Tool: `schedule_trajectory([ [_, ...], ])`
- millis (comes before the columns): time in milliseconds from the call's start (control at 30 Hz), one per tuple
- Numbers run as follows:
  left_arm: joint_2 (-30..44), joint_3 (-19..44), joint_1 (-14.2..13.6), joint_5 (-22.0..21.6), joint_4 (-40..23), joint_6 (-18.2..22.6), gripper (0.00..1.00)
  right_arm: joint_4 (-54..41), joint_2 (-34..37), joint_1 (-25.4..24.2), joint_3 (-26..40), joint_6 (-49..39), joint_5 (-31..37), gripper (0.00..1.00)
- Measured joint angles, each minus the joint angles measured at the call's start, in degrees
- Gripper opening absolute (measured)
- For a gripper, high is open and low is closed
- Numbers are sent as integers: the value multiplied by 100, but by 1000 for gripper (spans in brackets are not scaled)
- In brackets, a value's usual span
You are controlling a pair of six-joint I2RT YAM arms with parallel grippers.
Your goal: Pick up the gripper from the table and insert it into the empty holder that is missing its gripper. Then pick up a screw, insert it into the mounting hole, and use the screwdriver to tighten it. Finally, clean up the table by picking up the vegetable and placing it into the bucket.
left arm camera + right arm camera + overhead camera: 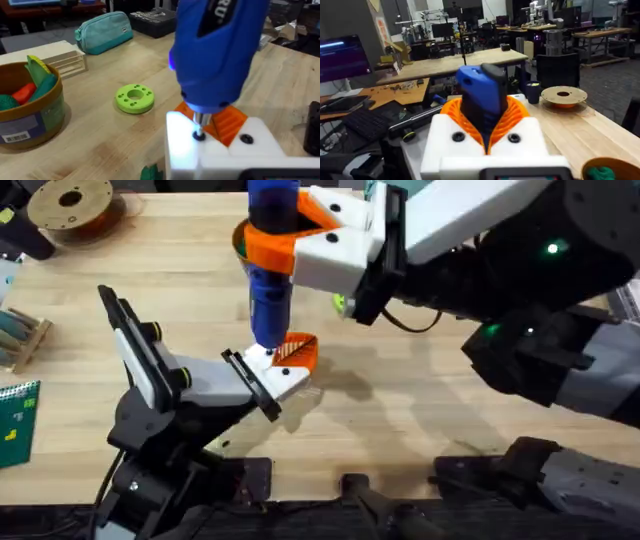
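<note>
My right gripper (290, 238) is shut on the blue screwdriver (270, 290), which stands upright with its bit down. The bit rests in a screw (199, 135) on the white holder (182, 145) of my left gripper (297, 355). The orange gripper wedge (231, 121) sits in that holder, pressed against the other pad, so the jaws look shut. In the right wrist view the screwdriver (479, 92) rises between orange pads (512, 117). The bucket (25, 112) holds toy pieces. Only a green tip of the vegetable (150, 173) shows at the frame edge.
A bright-green disc (134, 97) lies between the bucket and my left gripper. A filament spool (70, 205) stands at the far left corner, a wooden rack (62, 60) and a teal pouch (102, 31) sit beyond the bucket, and a green board (18, 420) lies at the left edge.
</note>
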Motion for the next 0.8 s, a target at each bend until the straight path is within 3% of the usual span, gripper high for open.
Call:
schedule_trajectory([
  [333,0,0,0,0,0,-2,5,67,0,0,0,1,1,30],
  [533,0,0,0,0,1,0,4,1182,60,-29,37,256,182,30],
  [800,0,0,0,0,0,0,4,645,63,-137,85,158,282,30],
])
